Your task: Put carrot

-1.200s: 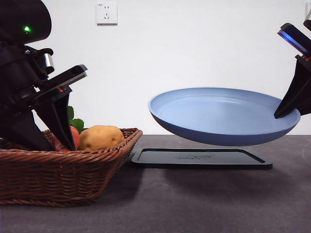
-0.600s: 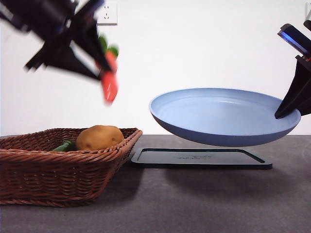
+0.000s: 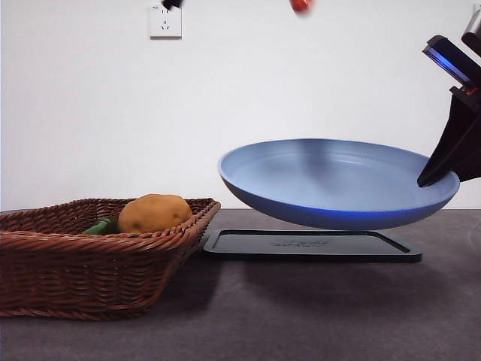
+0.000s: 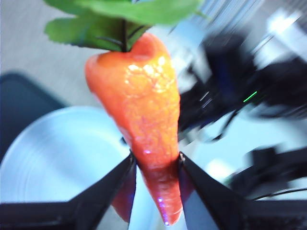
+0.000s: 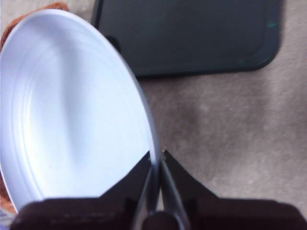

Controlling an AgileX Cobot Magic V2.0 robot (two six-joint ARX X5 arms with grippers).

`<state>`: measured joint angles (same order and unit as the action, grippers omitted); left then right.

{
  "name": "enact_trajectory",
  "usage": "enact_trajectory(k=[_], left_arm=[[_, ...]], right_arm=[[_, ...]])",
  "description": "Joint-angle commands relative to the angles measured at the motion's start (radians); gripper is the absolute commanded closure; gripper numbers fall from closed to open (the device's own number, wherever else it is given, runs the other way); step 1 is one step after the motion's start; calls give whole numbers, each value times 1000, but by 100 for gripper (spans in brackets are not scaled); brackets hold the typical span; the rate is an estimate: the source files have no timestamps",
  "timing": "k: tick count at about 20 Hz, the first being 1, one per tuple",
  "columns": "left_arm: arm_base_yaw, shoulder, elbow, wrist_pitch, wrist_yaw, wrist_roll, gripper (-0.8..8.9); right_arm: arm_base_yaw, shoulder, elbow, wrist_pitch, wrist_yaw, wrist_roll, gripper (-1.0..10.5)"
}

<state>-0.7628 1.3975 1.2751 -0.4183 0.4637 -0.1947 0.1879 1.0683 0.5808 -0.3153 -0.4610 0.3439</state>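
Note:
My left gripper (image 4: 156,163) is shut on the red-orange carrot (image 4: 139,110), green leaves at its wide end. It hangs high above the blue plate (image 4: 62,153). In the front view only the carrot's red tip (image 3: 301,5) shows at the top edge, above the plate (image 3: 338,180). My right gripper (image 5: 157,160) is shut on the plate's rim (image 5: 149,143) and holds the plate in the air over the black tray (image 3: 312,244); it shows at the right in the front view (image 3: 440,169).
A wicker basket (image 3: 90,263) stands at the left with a yellow-brown potato (image 3: 154,213) and a small green vegetable (image 3: 98,226) in it. The black tray also shows in the right wrist view (image 5: 192,33).
My left gripper rose out of the basket with the carrot and moved up and to the right, nearly out of the front view. The plate shifted slightly left.

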Motion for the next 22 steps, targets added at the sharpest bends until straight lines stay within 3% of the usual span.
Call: enact_trajectory(k=[1, 3, 9, 12, 15, 22], left_arm=[[-86, 60, 8, -26, -197, 98, 730], [-121, 121, 8, -55, -250, 102, 731], [-127, 251, 8, -132, -249, 102, 728], [-128, 254, 8, -131, -248, 102, 701], [-127, 254, 8, -121, -249, 93, 559], [-121, 185, 9, -108, -274, 65, 556]], right_arm=[[23, 5, 12, 13, -4, 7, 941], [32, 5, 12, 9, -5, 7, 941], [38, 5, 12, -32, -5, 6, 941], [38, 5, 12, -34, -5, 6, 941], [38, 5, 12, -35, -5, 6, 941], [38, 5, 12, -38, -3, 6, 941]])
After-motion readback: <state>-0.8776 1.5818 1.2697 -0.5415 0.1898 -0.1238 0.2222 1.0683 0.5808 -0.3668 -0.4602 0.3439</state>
